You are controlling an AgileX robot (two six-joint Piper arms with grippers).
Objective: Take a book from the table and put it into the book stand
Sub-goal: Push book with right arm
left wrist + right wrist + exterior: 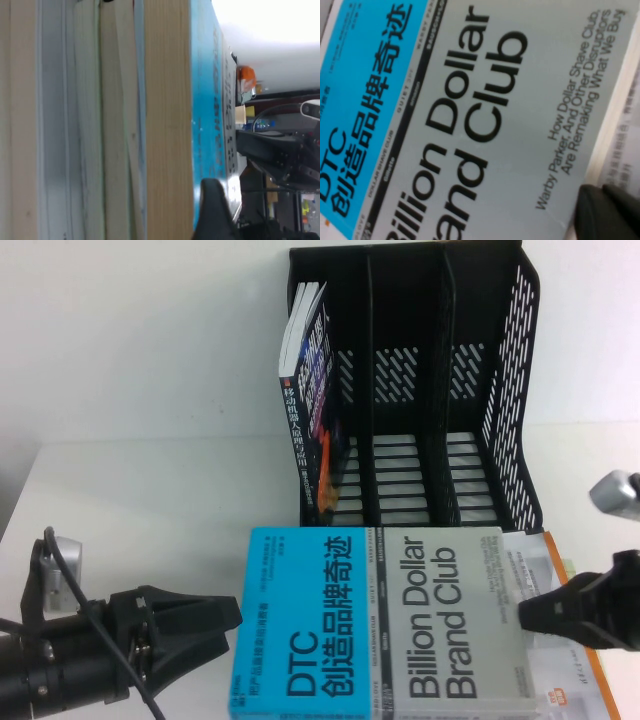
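Left end effector point(225, 625), black, fingers spread, sits at the near-left tabletop point(140, 470) edge, against the blue side of the thick blue-grey "DTC" book point(370, 620). Book lies flat, near edge, atop a white orange-bordered book point(565, 585). Right end effector point(528, 612), tips closed, touches the grey side. Black slotted plastic book stand point(500, 390), far edge, holds a dark book point(305, 390). Step: right end effector pushing the book left; next probably squeeze, lift, upend into a free slot.

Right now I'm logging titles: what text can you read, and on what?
"DTC", "Billion Dollar Brand Club": blue-and-grey thick book, left end effector at its blue edge, right end effector at its grey edge.
"How Dollar Shave Club, Warby Parker, And Other Disruptors Are Remaking What We Buy": same cover.
Dark book's spine in black slotted stand: Chinese characters only.
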